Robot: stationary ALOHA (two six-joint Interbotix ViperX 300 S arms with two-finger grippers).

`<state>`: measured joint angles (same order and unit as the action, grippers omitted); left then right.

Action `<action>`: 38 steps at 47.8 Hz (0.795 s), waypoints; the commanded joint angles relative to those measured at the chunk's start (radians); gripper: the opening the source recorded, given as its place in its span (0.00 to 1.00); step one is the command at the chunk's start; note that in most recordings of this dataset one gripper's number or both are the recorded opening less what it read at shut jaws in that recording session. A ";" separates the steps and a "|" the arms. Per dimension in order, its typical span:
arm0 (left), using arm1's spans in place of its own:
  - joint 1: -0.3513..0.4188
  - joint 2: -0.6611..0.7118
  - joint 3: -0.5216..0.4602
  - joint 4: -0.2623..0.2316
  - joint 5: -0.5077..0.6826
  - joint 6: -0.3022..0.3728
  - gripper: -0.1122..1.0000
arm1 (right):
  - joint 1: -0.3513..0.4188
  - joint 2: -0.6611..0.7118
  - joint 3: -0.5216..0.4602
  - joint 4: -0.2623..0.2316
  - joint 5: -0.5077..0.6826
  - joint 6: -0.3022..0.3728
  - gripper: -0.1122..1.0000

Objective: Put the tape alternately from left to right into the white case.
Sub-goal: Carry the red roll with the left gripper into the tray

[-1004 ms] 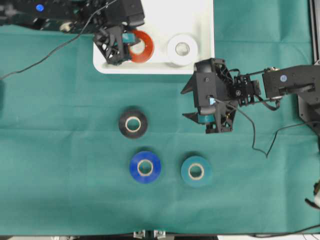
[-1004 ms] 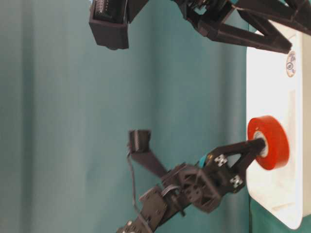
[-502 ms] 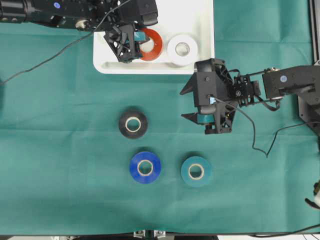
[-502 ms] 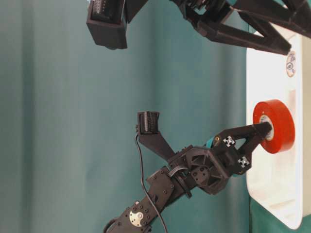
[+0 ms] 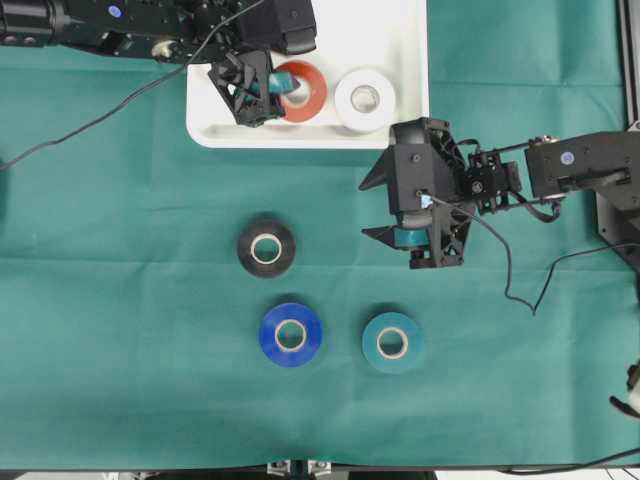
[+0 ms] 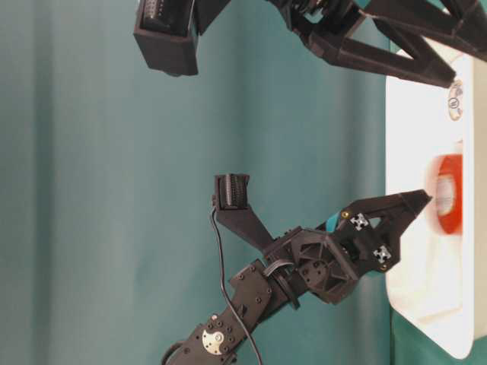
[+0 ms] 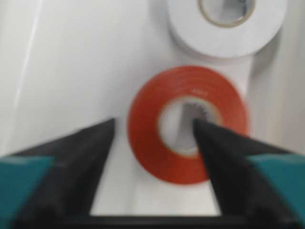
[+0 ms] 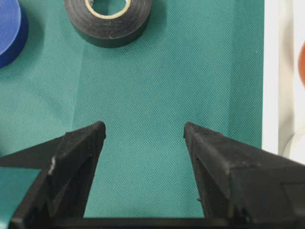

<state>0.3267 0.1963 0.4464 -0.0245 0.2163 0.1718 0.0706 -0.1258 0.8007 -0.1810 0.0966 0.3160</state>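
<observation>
Red tape (image 5: 302, 90) lies in the white case (image 5: 310, 135), white tape (image 5: 365, 97) just apart from it at its 3 o'clock. Left end effector (image 7: 152, 126) spread, one fingertip in the core: lift straight up. Right end effector (image 8: 143, 131) spread, empty over the desk (image 5: 120, 250).

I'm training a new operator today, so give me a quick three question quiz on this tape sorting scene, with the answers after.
1. True or false: the red roll lies inside the white case.
2. Which rolls lie on the green cloth? A) black, blue, teal B) red, white, yellow C) blue, white
3. Fill in: the right gripper hangs open over bare ____.

Key
1. True; it lies flat beside the white roll, and the left gripper stands open, one finger over its core.
2. A: black roll, blue roll, teal roll.
3. cloth
</observation>
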 commanded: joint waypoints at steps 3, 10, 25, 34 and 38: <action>-0.009 -0.026 -0.014 0.003 -0.008 0.006 0.53 | 0.003 -0.008 -0.008 0.000 -0.009 0.002 0.76; -0.014 -0.044 -0.006 0.003 -0.008 0.006 0.73 | 0.003 -0.008 -0.008 0.000 -0.009 0.002 0.76; -0.034 -0.091 0.032 0.003 -0.005 0.005 0.73 | 0.003 -0.008 -0.008 0.000 -0.009 0.002 0.76; -0.067 -0.135 0.049 0.002 -0.005 0.003 0.73 | 0.005 -0.008 -0.008 0.000 -0.009 0.002 0.76; -0.095 -0.163 0.061 0.002 -0.005 0.006 0.72 | 0.005 -0.009 -0.008 0.000 -0.009 0.002 0.76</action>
<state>0.2562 0.0874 0.5108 -0.0230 0.2163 0.1764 0.0706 -0.1258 0.8007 -0.1810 0.0951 0.3160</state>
